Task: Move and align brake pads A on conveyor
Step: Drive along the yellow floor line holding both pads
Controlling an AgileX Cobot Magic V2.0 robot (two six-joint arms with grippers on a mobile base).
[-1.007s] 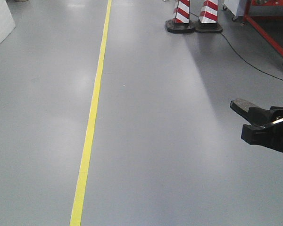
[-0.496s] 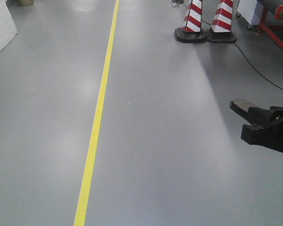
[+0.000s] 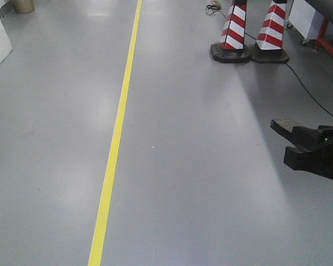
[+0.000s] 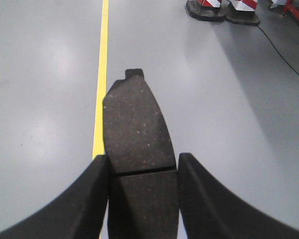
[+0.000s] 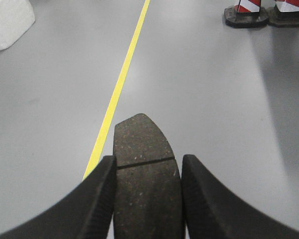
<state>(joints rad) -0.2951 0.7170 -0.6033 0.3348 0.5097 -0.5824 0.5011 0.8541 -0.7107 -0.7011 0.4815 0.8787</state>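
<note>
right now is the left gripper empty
No, in the left wrist view the left gripper is closed on a dark brake pad, which sticks out forward between its two fingers above the grey floor.

A yellow floor line [image 3: 115, 145] crosses grey floor [image 3: 200, 166]; two striped cones [image 3: 250, 33] stand beyond.

No text, label, brand or number can be read in any of the views. The only markings are plain ones: the yellow line [image 3: 115, 138] painted along the grey floor [image 3: 200, 166], running from the top centre to the lower left of the frame, and red-and-white stripes on the two traffic cones [image 3: 250, 30] at the upper right.
</note>
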